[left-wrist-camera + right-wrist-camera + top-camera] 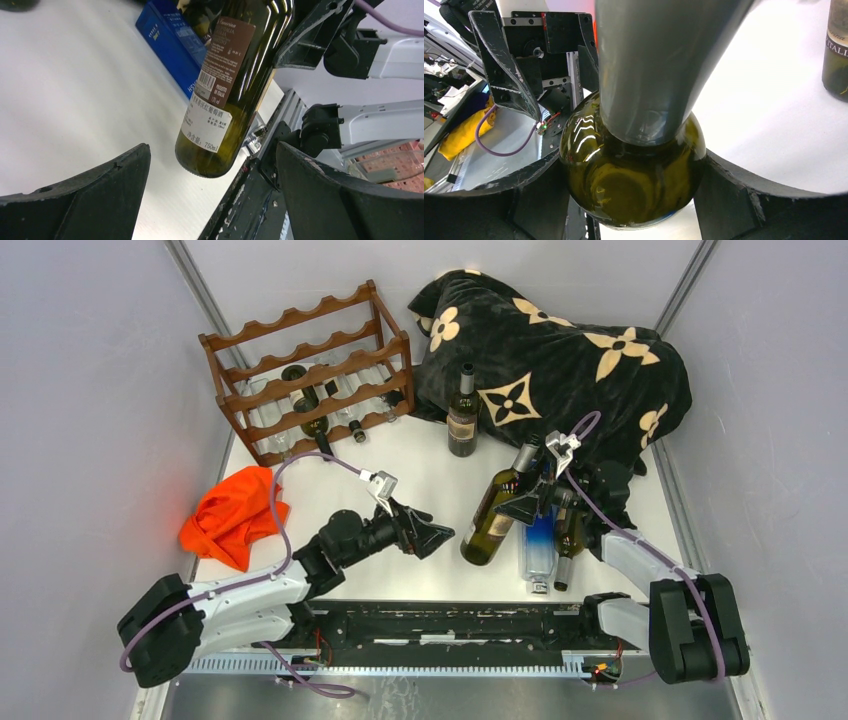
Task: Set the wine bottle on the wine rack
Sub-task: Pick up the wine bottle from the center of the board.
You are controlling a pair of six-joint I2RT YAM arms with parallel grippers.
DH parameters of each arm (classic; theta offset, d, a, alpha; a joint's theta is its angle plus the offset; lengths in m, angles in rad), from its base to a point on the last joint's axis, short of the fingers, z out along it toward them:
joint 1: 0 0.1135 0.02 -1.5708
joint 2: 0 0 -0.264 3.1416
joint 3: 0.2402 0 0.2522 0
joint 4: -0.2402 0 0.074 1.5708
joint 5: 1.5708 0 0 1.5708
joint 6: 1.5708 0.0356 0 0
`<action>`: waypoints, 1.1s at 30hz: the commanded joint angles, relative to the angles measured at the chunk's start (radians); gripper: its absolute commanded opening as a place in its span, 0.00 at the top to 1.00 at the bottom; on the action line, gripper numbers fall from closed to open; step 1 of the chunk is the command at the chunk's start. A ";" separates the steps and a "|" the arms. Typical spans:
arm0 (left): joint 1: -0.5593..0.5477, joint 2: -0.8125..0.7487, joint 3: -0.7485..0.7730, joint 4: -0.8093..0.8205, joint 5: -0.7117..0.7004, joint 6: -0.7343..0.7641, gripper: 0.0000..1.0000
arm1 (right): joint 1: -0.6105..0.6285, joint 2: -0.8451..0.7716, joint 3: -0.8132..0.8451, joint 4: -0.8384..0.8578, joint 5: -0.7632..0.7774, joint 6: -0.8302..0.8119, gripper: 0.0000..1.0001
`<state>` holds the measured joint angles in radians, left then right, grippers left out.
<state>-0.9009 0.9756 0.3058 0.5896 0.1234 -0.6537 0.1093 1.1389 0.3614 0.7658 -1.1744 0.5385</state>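
My right gripper (537, 498) is shut on a green wine bottle (490, 518) at its shoulder, just below the grey-capped neck. It holds the bottle tilted, base down and to the left, well above the table. In the right wrist view my fingers (734, 195) press both sides of the bottle (634, 175). My left gripper (440, 536) is open and empty, just left of the bottle's base. In the left wrist view the base (215, 155) sits between my spread fingers (100, 190), untouched. The dark wooden wine rack (310, 365) stands at the back left, with bottles lying in it.
A dark bottle (463, 412) stands upright mid-table. A black blanket (560, 360) with cream flowers is heaped at the back right. An orange cloth (235, 515) lies at the left. A clear bottle with a blue label (538, 548) and a dark bottle (566, 545) lie under the right arm.
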 commanded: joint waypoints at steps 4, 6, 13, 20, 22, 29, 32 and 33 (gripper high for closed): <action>-0.022 0.042 -0.010 0.161 -0.076 -0.057 0.00 | -0.003 0.024 0.016 0.131 -0.018 0.060 1.00; -0.030 0.065 0.001 0.162 -0.076 -0.053 0.00 | -0.003 0.034 0.016 0.132 -0.016 0.057 1.00; -0.064 0.150 0.075 0.099 -0.083 0.002 0.00 | -0.003 0.048 0.019 0.134 -0.022 0.066 1.00; -0.096 0.243 0.154 0.044 -0.103 0.070 0.00 | -0.003 0.050 0.017 0.140 -0.021 0.084 1.00; -0.096 0.270 0.166 0.044 -0.097 0.078 0.00 | -0.003 0.050 0.019 0.141 -0.019 0.084 1.00; -0.103 0.374 0.240 0.085 -0.045 0.083 0.00 | -0.003 0.055 0.014 0.139 -0.011 0.087 1.00; -0.112 0.434 0.272 0.107 -0.013 0.086 0.00 | -0.002 0.059 0.015 0.140 -0.013 0.090 1.00; -0.116 0.461 0.282 0.118 0.003 0.088 0.00 | -0.003 0.060 0.015 0.141 -0.014 0.092 1.00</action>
<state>-0.9997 1.3682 0.5201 0.6266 0.0681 -0.6151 0.1093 1.2064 0.3614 0.8001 -1.1736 0.5907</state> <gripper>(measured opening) 0.994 0.800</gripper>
